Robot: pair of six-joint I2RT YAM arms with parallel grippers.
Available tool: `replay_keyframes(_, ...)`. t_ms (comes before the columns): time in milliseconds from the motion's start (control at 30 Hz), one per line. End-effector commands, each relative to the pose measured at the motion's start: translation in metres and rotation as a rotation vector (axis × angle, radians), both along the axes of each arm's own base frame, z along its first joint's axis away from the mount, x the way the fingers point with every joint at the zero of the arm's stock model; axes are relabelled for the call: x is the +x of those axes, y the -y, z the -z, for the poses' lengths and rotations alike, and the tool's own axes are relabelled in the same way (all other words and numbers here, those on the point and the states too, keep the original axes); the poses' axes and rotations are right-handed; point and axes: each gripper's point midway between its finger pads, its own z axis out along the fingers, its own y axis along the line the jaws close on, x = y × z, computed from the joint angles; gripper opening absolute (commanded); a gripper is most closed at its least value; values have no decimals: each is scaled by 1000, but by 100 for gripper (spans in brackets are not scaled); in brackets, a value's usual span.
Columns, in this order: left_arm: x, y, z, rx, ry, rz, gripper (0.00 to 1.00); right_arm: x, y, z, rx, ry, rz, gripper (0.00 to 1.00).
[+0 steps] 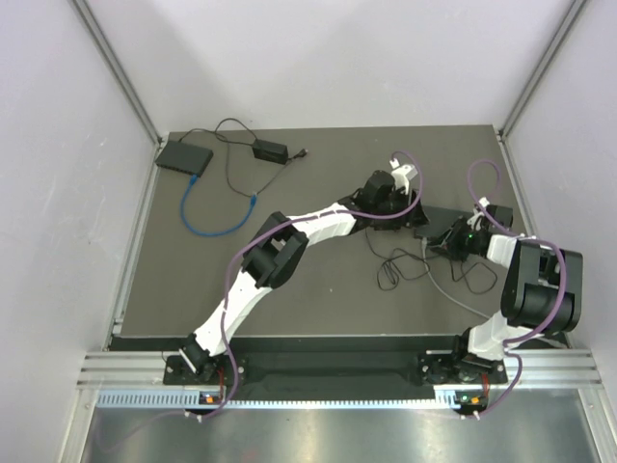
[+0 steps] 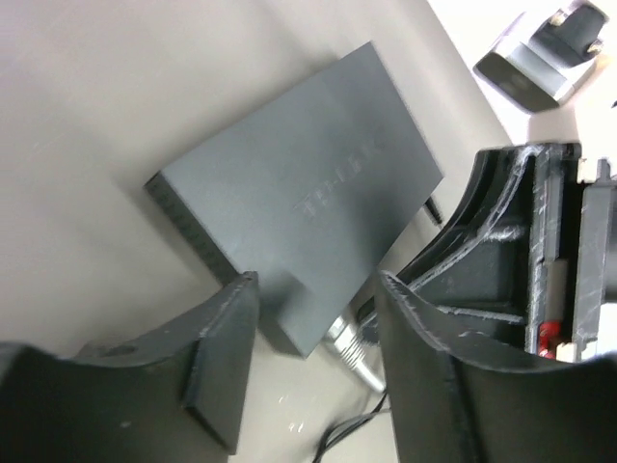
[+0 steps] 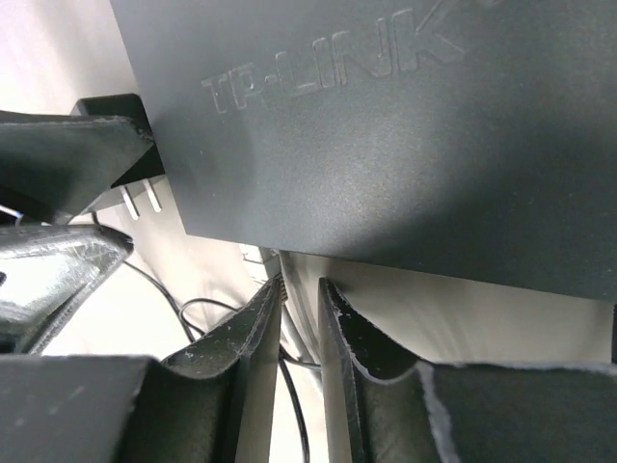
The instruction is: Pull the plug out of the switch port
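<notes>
Left end effector (image 2: pixel 316 286) straddles switch (image 2: pixel 308 183) corner — loose cables (image 1: pixel 416 262) nearby.

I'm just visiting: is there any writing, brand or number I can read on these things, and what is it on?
"TP-LINK": raised letters on top of the dark switch, right wrist view.
Left wrist view: raised lettering on the same top face, too blurred to read.
Top view: nothing large enough to read.
</notes>
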Motion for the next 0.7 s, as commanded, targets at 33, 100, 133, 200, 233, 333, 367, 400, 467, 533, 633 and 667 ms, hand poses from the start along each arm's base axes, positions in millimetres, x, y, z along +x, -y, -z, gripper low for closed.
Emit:
replay_keyframes(33,2,-18,-15,63,29,-11,59,11,2,-15,40,78,26,23)
replay_keyframes(100,4,-23,-13,83,5,-21,59,12,5,-15,49,77,31,23)
replay_keyframes(133,6,-26,-13,84,-5,-24,60,12,8,-14,47,75,38,23)
replay_keyframes(200,9,-25,-8,81,-15,-14,62,14,20,-13,41,74,60,24)
replay_keyframes(233,4,-28,2,108,-50,1,62,16,23,-13,36,73,70,24)
replay_keyframes(333,4,-22,8,97,-74,18,62,17,32,-13,22,60,85,25)
replay_keyframes(367,3,-20,7,88,-82,25,62,19,35,-13,12,62,90,27)
replay_keyframes(400,2,-18,14,87,-107,25,62,24,37,-17,6,74,85,27)
replay_keyframes(467,1,-15,18,80,-117,28,61,28,36,-16,16,76,56,28)
replay_keyframes(533,-1,-13,23,79,-132,28,61,37,41,-21,-3,90,43,28)
replay_keyframes(633,-1,-13,26,73,-140,31,60,48,48,-27,-45,116,17,27)
replay_keyframes(667,-2,-12,27,73,-143,31,60,50,49,-26,-53,115,11,28)
